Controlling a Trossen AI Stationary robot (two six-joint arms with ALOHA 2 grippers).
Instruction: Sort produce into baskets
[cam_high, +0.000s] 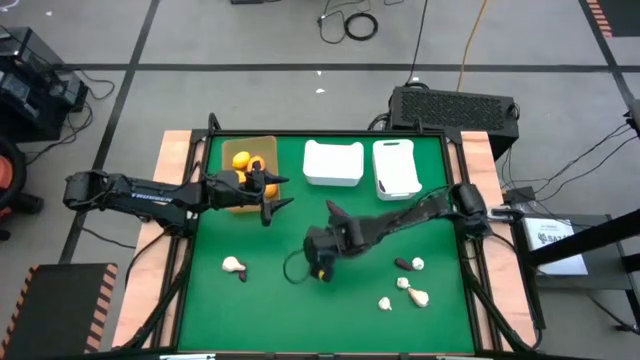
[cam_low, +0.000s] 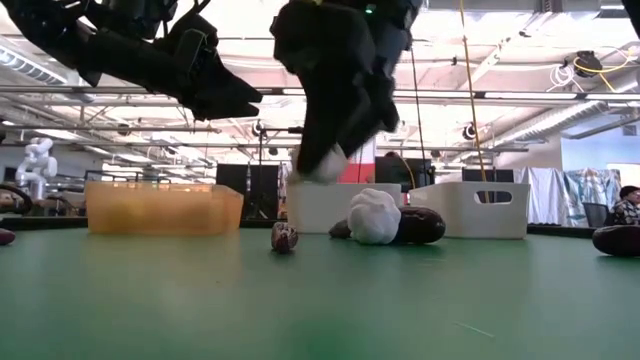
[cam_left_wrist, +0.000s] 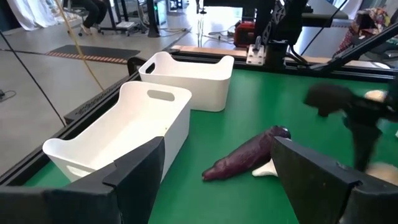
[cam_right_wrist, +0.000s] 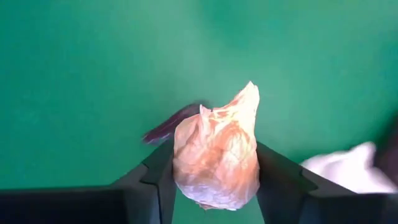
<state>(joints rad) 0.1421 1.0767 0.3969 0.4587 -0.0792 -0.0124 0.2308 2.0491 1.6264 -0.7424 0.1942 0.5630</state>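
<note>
Right arm (cam_high: 420, 210), mid-counter: jaws pinching a white garlic bulb (cam_right_wrist: 216, 155) across its middle, held clear of the green counter (cam_high: 300, 310) in the low view. Directly below, part of a dark purple eggplant piece (cam_right_wrist: 168, 127).

Left arm (cam_high: 150, 195), at the near right corner of the tan basket (cam_high: 268, 143): jaws spread, nothing between them. Orange fruits (cam_high: 241, 160) already inside that basket. Two white bins (cam_high: 333, 162) (cam_high: 397, 167) along the far edge, to the right of the tan one.

Remaining loose: one bulb (cam_high: 233, 265) toward the near-left; several bulbs and an eggplant (cam_high: 404, 264) toward the near-right.

Hazards, as judged:
- Slip in transit. Papery, tapering skin, only narrow contact at the sides; likely cause, a quick swing or jolt. Probable result, a bounce and roll toward the counter's edge.
- Arm-to-arm contact. Left jaws parked just beside the nearer white bin, close to any route to the far edge.
- Rim strike. Likely if carried low over a bin wall.
- Wrong bin. Intended bin for garlic not determinable from here.
</note>
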